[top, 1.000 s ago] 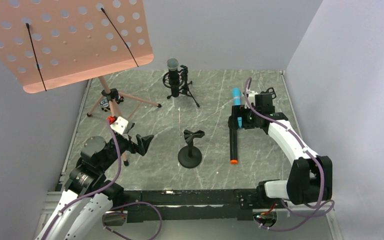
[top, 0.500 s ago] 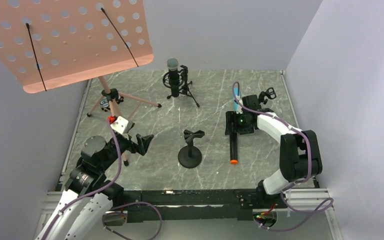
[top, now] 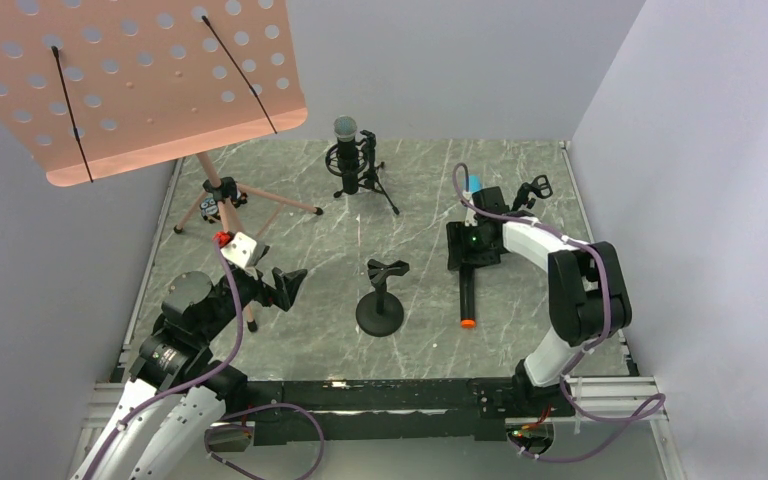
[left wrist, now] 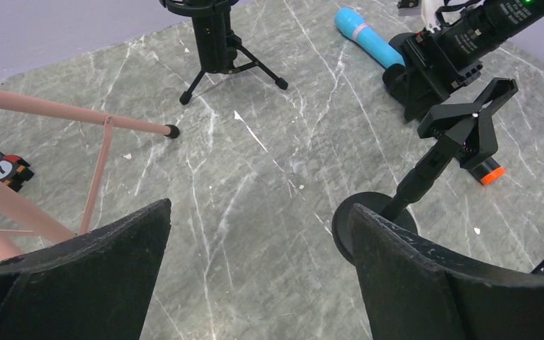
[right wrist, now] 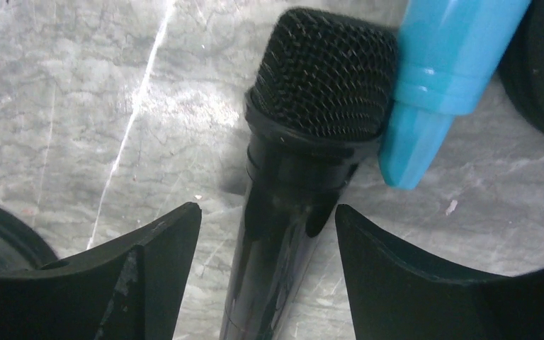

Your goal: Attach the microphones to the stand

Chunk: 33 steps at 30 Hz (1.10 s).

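Observation:
The all-black microphone (top: pixel 467 290) lies on the marble table, its orange end (top: pixel 467 322) towards me. My right gripper (top: pixel 472 246) is open, low over its head end. In the right wrist view the fingers straddle its body (right wrist: pixel 283 234) just behind the black mesh head (right wrist: pixel 324 71), with gaps on both sides. The blue microphone (right wrist: pixel 446 57) lies touching that head; it is mostly hidden in the top view (top: pixel 473 184). The silver-mesh microphone (top: pixel 345 130) stands in a tripod stand (top: pixel 360 175). A round-base stand (top: pixel 380 310) with an empty clip (top: pixel 388 268) stands mid-table. My left gripper (top: pixel 285 285) is open and empty.
A pink perforated music stand (top: pixel 140 80) looms at the back left, its legs (top: pixel 222 205) on the table near my left arm. A small toy (left wrist: pixel 0 166) sits by the legs. A small black clip holder (top: pixel 535 185) stands at the back right. Walls close both sides.
My right gripper has come down over the black microphone's head. The left arm has not moved.

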Available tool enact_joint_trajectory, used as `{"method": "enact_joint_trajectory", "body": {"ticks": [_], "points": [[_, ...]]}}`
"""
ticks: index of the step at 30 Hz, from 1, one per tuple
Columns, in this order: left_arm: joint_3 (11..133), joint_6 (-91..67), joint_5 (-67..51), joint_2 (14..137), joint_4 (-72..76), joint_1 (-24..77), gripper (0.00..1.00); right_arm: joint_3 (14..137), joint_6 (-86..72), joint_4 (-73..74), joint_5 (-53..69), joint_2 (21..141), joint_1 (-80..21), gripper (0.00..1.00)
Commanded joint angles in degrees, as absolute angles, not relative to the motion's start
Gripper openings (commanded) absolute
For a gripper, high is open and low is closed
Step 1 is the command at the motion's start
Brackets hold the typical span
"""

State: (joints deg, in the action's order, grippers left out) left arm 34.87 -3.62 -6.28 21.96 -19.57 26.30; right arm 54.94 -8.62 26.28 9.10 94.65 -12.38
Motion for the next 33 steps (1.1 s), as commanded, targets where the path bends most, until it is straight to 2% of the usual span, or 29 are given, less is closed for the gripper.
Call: {"method": "enact_joint_trajectory", "body": {"ticks": [1,5,8,13,19,23,27,33], "points": [[35.24,-3.52,-7.25,21.87,-17.99,25.93,0.99,58.74,-9.45,25.00,3.72,96.43,-14.62,0.74],[35.16,-3.43,-7.61,21.71,-17.83,25.76,0.99,58.57,-9.16,25.16,0.96,97.89,-16.63,0.68],[35.07,-3.45,-7.90,21.56,-17.76,25.74,0.99,58.41,-9.03,25.01,0.72,98.37,-17.37,0.54],[34.94,-3.30,-8.80,21.56,-17.59,25.75,0.99,58.45,-9.10,24.73,2.59,98.70,-17.40,0.38],[34.22,-2.70,-17.09,22.07,-15.19,25.69,0.99,61.17,-6.13,25.78,13.69,94.95,-17.28,0.18],[33.77,-5.60,-26.85,23.26,-11.64,25.75,0.99,63.39,-2.72,26.01,19.21,87.34,-15.76,0.12],[35.35,-16.26,-33.92,26.75,-4.56,25.74,0.99,65.76,2.53,26.33,25.36,77.37,-12.33,0.07],[43.46,-28.58,-38.53,35.35,4.02,27.52,0.99,72.19,12.62,29.70,46.19,68.96,-9.78,0.06]]}}
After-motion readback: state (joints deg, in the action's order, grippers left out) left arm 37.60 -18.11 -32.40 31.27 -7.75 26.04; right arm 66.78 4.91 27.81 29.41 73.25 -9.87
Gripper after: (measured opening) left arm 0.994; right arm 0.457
